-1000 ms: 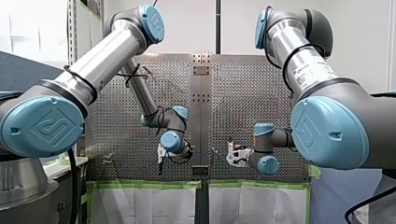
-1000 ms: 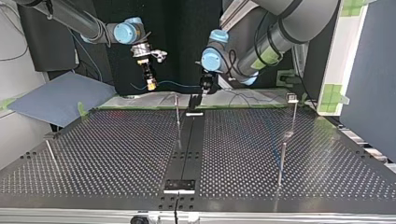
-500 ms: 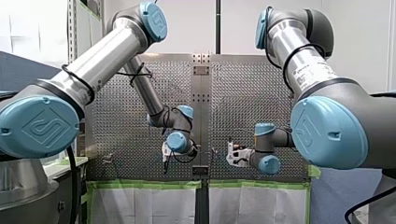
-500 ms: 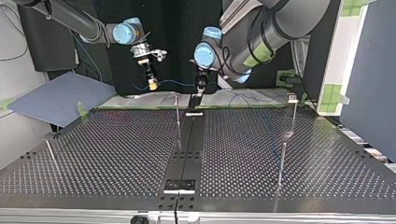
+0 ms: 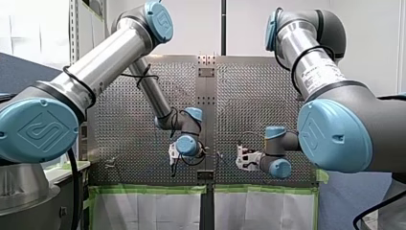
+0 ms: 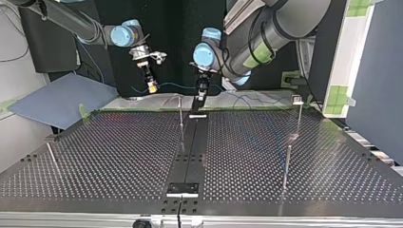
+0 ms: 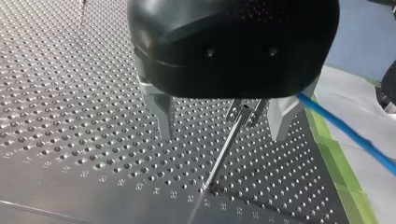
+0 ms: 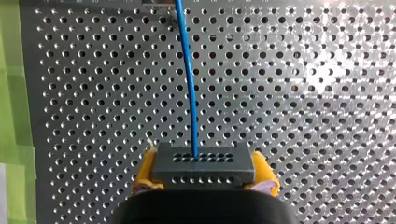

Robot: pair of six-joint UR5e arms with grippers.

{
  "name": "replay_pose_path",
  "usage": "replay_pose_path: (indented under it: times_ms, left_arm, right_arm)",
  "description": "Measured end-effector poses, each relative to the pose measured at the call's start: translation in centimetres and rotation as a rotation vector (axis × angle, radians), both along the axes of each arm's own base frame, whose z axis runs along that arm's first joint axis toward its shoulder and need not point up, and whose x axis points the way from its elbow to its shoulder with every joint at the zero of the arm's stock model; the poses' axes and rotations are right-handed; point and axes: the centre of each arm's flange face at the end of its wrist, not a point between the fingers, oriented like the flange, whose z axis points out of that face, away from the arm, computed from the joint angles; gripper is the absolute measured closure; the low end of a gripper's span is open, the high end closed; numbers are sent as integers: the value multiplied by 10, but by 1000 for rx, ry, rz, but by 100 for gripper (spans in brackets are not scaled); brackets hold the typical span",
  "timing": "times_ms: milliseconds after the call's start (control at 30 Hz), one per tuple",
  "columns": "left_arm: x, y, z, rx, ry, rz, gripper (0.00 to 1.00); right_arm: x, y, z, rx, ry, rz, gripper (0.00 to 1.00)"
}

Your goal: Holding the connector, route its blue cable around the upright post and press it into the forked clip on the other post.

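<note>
Perforated table [image 6: 294,142], dark backdrop behind. Over the last sec our left gripper [image 7: 222,133] has slid left in the top view, toward the thin post [image 6: 180,114]. Its metal fingers gape wide and empty, w/ the thin post [image 7: 243,112] now between them. The blue cable [image 7: 345,133] runs just outside one finger, not in the gap. Our right gripper [image 8: 204,173] is clenched on the connector [image 8: 204,163] near the table's far edge and has barely shifted. We judge we're lining up for the press; routing isn't done.

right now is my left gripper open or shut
Open. In the left wrist view the left gripper has its metal fingers apart, the thin post showing between them and the blue cable passing beside one.
</note>
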Motion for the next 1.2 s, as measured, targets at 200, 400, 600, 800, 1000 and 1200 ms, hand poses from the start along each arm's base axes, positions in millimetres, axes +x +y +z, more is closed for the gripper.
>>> replay_pose_path:
  times_ms: [200,400,600,800,1000,1200]
  left_arm:
    - [0,-5,0,10,13,-9,2]
    - [3,-11,-10,38,35,-15,2]
    - [15,-13,-9,39,39,-5,2]
    - [19,-15,-8,31,37,-5,2]
    - [17,-15,-8,42,32,17,16]
    - [10,-20,-8,72,24,12,86]
  right_arm:
    - [-7,-7,1,-5,-2,-11,100]
    - [-14,-12,1,-6,-3,-14,100]
    - [-17,-16,2,-7,-6,-7,100]
    - [-19,-17,2,-5,-6,-6,100]
    - [-20,-18,2,-5,-6,-9,100]
    - [-22,-19,2,-5,-5,-14,100]
